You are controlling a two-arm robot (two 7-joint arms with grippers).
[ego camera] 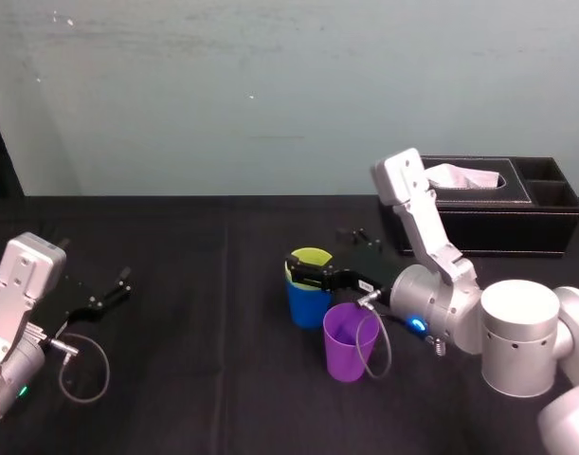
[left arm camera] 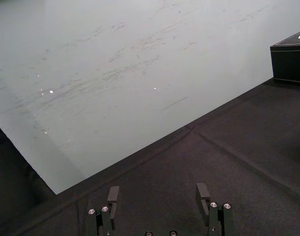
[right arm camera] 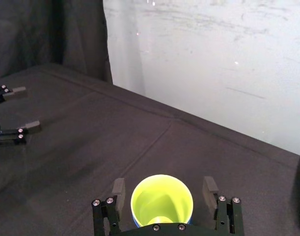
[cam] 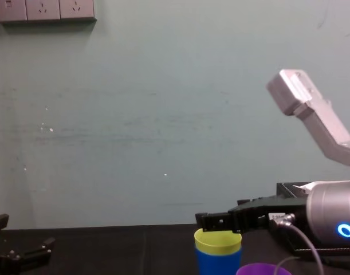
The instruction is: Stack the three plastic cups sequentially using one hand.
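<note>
A black-clothed table (ego camera: 175, 379) stands before a pale wall. The silver right arm comes in from the right, its upper link rising toward the tissue box (ego camera: 488, 218) and its forearm lying low and nearly level, a blue ring glowing near the wrist. It points the right gripper (ego camera: 303, 272) leftward at the table's middle. There the yellow-green cup (ego camera: 311, 257) sits nested inside the blue cup (ego camera: 306, 303), both upright, the yellow-green rim standing a little above the blue one. From the side, the gripper (cam: 204, 221) is about level with that top rim. Seen from the wrist, its two fingers (right arm camera: 119, 189) are spread wide, one on each side of the yellow-green cup (right arm camera: 162, 200), with a small gap on both sides, so they grasp nothing. The purple cup (ego camera: 349, 341) stands upright and alone just in front of the nested pair, nearer the robot and under the right wrist. The left arm rests far off at the table's left side. The left gripper (ego camera: 104, 299) lies low over bare cloth, its fingers (left arm camera: 113, 194) parted and empty.
</note>
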